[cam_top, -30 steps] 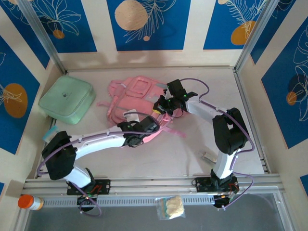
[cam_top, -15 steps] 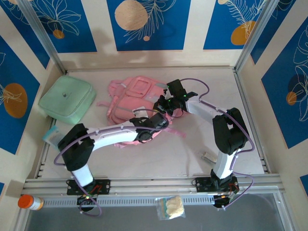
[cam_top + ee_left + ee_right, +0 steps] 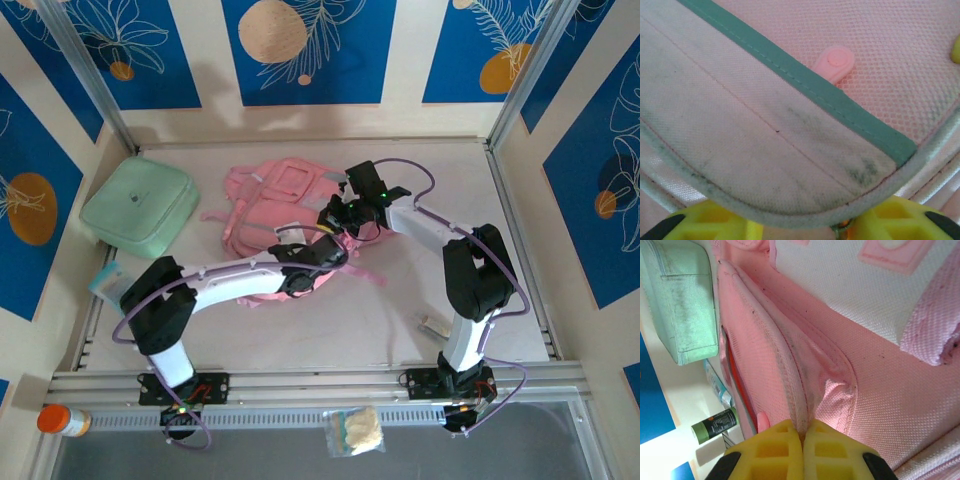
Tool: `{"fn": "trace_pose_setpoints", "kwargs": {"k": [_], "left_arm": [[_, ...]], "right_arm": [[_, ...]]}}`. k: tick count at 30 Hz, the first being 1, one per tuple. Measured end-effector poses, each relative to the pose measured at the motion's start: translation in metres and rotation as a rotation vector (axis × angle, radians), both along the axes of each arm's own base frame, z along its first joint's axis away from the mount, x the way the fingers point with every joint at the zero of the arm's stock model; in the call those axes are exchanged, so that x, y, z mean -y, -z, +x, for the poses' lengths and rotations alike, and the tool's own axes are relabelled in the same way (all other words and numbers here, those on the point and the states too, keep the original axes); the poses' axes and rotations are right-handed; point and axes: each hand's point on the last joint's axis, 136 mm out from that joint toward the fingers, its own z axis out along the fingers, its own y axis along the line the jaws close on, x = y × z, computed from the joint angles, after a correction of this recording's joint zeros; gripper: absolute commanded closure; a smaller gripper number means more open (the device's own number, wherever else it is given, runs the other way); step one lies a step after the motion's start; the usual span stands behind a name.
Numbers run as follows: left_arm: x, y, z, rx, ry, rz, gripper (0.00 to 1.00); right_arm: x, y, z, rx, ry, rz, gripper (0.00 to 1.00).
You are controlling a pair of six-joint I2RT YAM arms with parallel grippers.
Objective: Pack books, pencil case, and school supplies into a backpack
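**Backpack and both grippers.** The backpack (image 3: pixel 272 205) is shown lying at the far middle of the table (image 3: pixel 400 310), to the right of a mint green pouch (image 3: pixel 137 207). The right gripper (image 3: pixel 803 439) is closed, with a pink seam (image 3: pixel 790 375) of the backpack pinched between its pads. The left gripper (image 3: pixel 805 227) is placed at the backpack's near right edge. Its fingers (image 3: pixel 710 222) are seen apart, with a grey-rimmed flap (image 3: pixel 765 140) over the gap. Whether the flap is clamped cannot be told.

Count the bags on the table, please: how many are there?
2. The pink backpack lies in the middle; the green pouch sits to its left, near the wall. A smaller one may be hidden.
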Motion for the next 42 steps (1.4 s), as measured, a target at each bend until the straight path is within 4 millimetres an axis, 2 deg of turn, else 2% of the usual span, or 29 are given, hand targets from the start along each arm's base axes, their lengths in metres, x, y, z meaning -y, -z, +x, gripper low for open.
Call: {"fn": "trace_pose_setpoints", "kwargs": {"k": [15,21,26,32,42], "left_arm": [[0.008,0.004,0.004,-0.041,0.088,-0.045,0.73],[0.013,0.003,0.007,-0.051,0.091,-0.066,0.84],[0.014,0.004,0.007,-0.060,0.098,-0.071,1.00],[0.014,0.001,0.009,-0.076,0.156,-0.063,1.00],[0.002,-0.020,0.011,-0.064,0.328,-0.121,1.00]], "right_arm": [[0.003,0.002,0.004,0.007,0.014,-0.012,1.00],[0.005,0.001,0.010,0.019,0.027,-0.011,1.00],[0.006,0.001,0.011,0.025,0.026,-0.013,1.00],[0.011,0.000,0.015,0.033,0.018,-0.010,1.00],[0.011,-0.009,0.024,-0.010,-0.053,0.046,1.00]]}}
